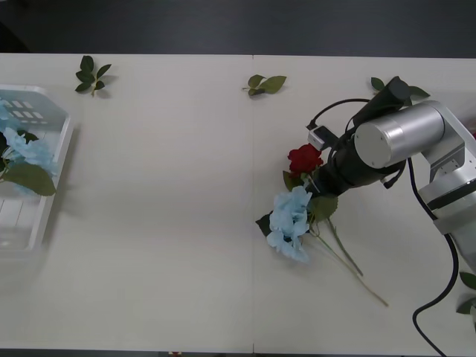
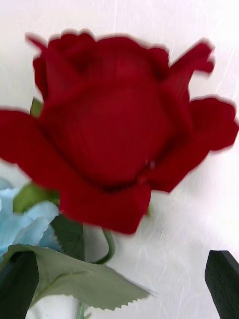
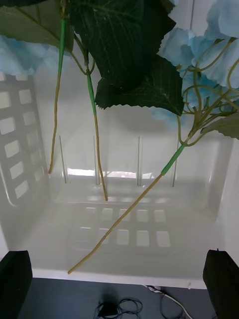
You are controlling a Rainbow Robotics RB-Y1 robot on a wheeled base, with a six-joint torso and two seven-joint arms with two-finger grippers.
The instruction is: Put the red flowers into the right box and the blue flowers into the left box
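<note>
One red flower point(image 1: 305, 158) lies on the table's right half, its bloom touching a blue flower point(image 1: 290, 222) whose stem runs toward the front right. My right arm point(image 1: 387, 141) reaches over both. In the right wrist view my right gripper point(image 2: 119, 294) is open, its black fingertips point(image 2: 17, 284) just short of the red flower point(image 2: 114, 129), with the blue flower point(image 2: 20, 222) and a leaf beside it. The left box point(image 1: 52, 186) at the far left holds blue flowers point(image 1: 30, 149). My left gripper point(image 3: 119, 286) hangs open at the left box's rim point(image 3: 114, 276), facing the blue flowers' stems point(image 3: 124, 214). The right box is out of view.
Loose green leaf sprigs lie at the table's back left point(image 1: 92, 76), back middle point(image 1: 266, 83), back right behind the arm point(image 1: 378, 83) and front right edge point(image 1: 468, 294). A black cable point(image 1: 439, 297) trails from the right arm.
</note>
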